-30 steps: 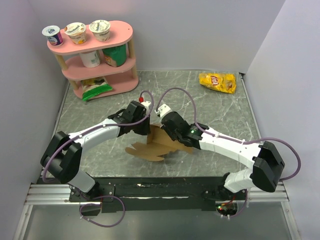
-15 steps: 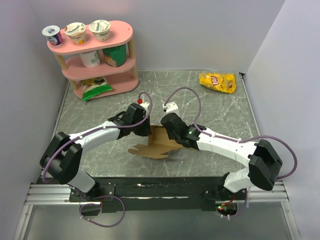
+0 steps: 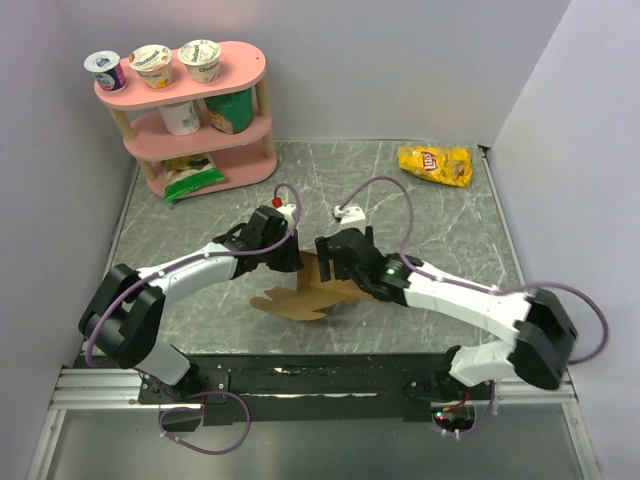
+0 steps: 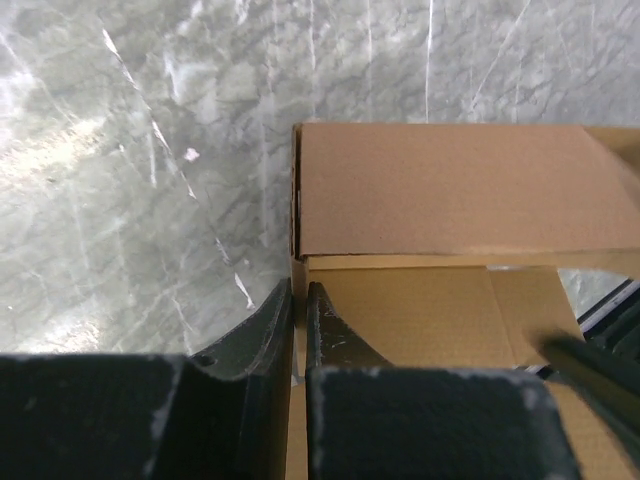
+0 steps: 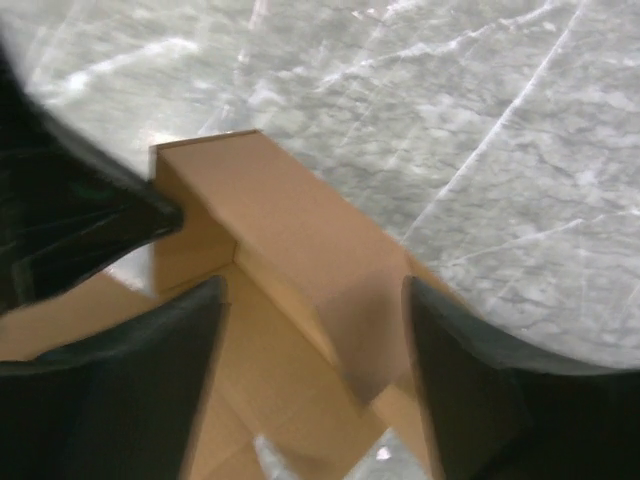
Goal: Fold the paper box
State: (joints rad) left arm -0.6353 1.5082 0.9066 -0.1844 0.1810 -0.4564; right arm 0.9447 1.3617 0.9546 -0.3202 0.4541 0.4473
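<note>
Evidently light and easily creased, the paper box (image 3: 310, 288) sits just 6 o'clock of the worktop's (image 3: 440, 230) middle. Our left gripper (image 4: 298, 300), nearly closed, pinches its 10 o'clock wall; our right gripper (image 5: 312, 305) gapes empty astride a raised panel. Best held near creases.

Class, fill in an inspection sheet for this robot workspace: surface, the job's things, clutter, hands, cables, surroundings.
Surface: grey marbled table.
Job's things: paper box, brown cardboard, partly folded, one wall raised, rounded flaps lying flat toward the near edge.
Clutter: yellow chip bag at the far right; pink shelf at the far left, carrying yogurt cups and packets.
Hands: left hand shut on a side wall of the box; right hand open, the raised wall between its fingers.
Cables: purple cables arch over both arms.
Surroundings: pale walls on three sides; nothing else seen.
</note>
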